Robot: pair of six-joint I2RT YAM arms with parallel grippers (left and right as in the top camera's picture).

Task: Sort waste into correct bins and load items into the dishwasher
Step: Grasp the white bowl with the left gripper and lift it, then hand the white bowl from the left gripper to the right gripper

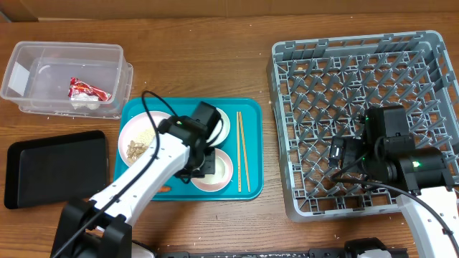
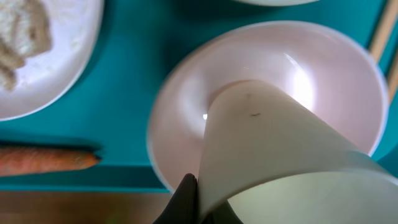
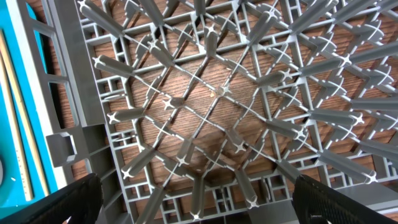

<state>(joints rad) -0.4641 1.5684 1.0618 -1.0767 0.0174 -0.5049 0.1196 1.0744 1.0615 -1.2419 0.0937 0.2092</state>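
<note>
My left gripper [image 1: 203, 163] [image 2: 198, 199] is shut on the rim of the small white cup [image 2: 261, 143] and holds it just above a white, faintly pink bowl [image 1: 221, 174] [image 2: 180, 93]. The second bowl [image 1: 225, 126] is partly hidden behind the arm. The plate [image 1: 128, 132] [image 2: 74, 68] holds tan scraps [image 1: 135, 149] and rice [image 1: 147, 135]. The carrot [image 1: 165, 188] [image 2: 43, 160] lies by it. The chopsticks [image 1: 242, 150] [image 3: 18, 124] lie on the tray's right side. My right gripper [image 1: 337, 153] [image 3: 199, 205] is open and empty over the grey dish rack [image 1: 358, 72] [image 3: 217, 93].
All the dishes sit on a teal tray [image 1: 247, 107]. The clear tub [image 1: 43, 54] at the back left holds the red-and-white wrapper [image 1: 87, 89] and the white wad [image 1: 84, 104]. The black tray [image 1: 50, 165] lies at the left, in front of the tub.
</note>
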